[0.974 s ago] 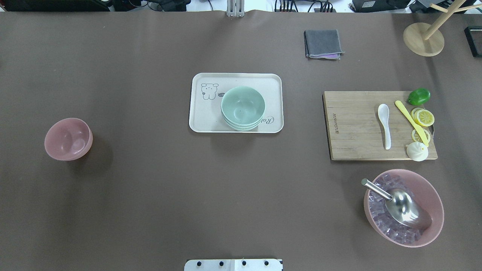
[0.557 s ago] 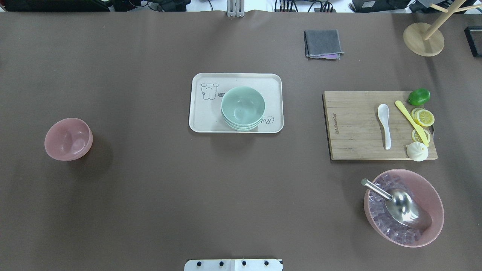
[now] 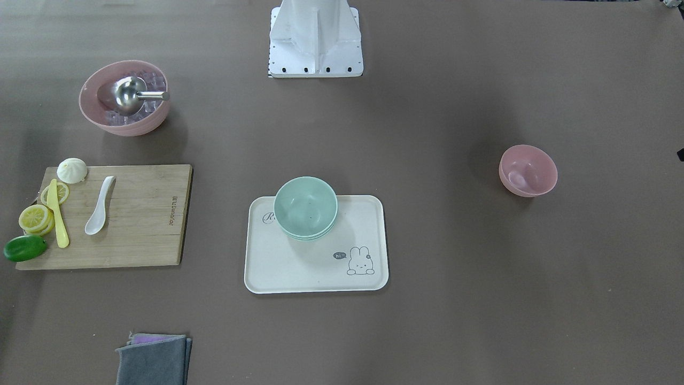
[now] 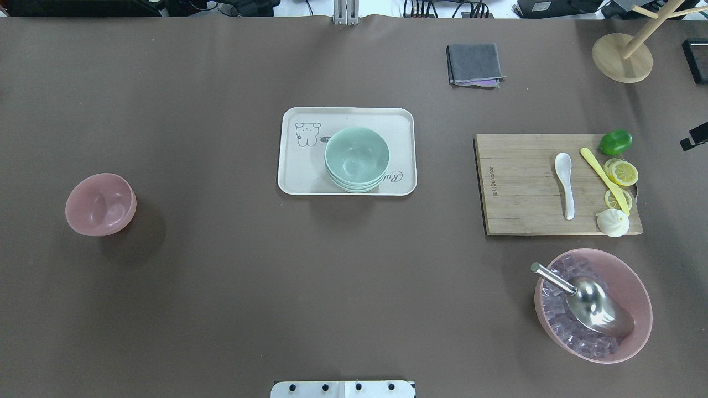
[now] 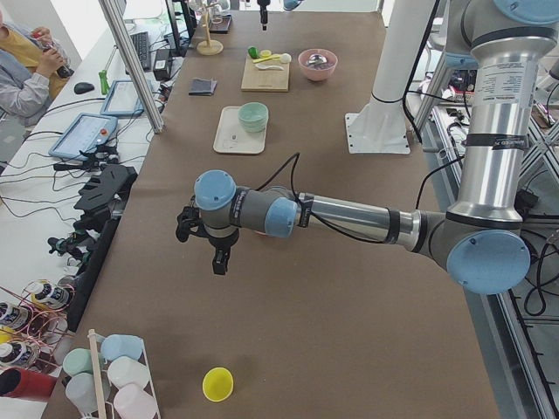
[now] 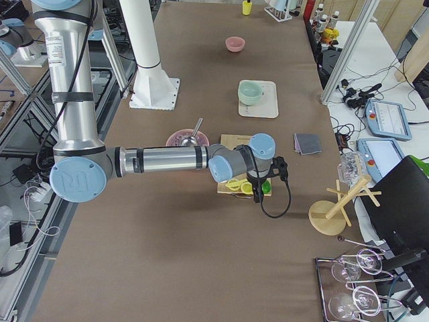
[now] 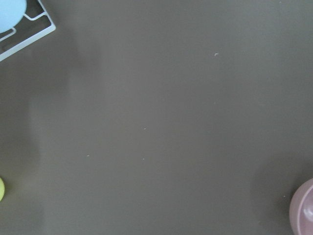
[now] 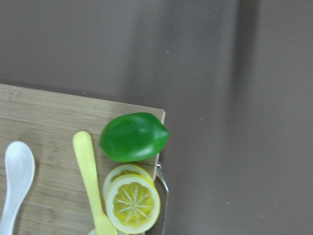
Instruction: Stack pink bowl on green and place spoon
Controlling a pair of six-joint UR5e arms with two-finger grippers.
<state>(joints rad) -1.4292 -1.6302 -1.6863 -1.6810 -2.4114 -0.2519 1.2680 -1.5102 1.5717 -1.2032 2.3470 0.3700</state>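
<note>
A small pink bowl (image 4: 100, 204) stands alone at the table's left; its rim shows in the left wrist view (image 7: 303, 210). A stack of green bowls (image 4: 357, 158) sits on a white tray (image 4: 298, 179) at the centre. A white spoon (image 4: 565, 182) lies on a wooden cutting board (image 4: 520, 193) at the right and shows in the right wrist view (image 8: 14, 181). My left gripper (image 5: 218, 260) hangs above bare table, left of the pink bowl. My right gripper (image 6: 258, 196) hovers over the board's far right corner, a dark sliver (image 4: 696, 136) overhead. I cannot tell whether either is open.
On the board lie a yellow knife (image 4: 604, 179), lemon slices (image 4: 621, 172), a green lime (image 4: 615, 141) and a white bun (image 4: 612, 223). A large pink bowl of ice with a metal scoop (image 4: 593, 305) stands front right. A grey cloth (image 4: 474, 64) and a wooden stand (image 4: 622, 55) are at the back.
A dark part of my right gripper has come into the overhead view at its right edge. Bowls, spoon and tray have not moved.
</note>
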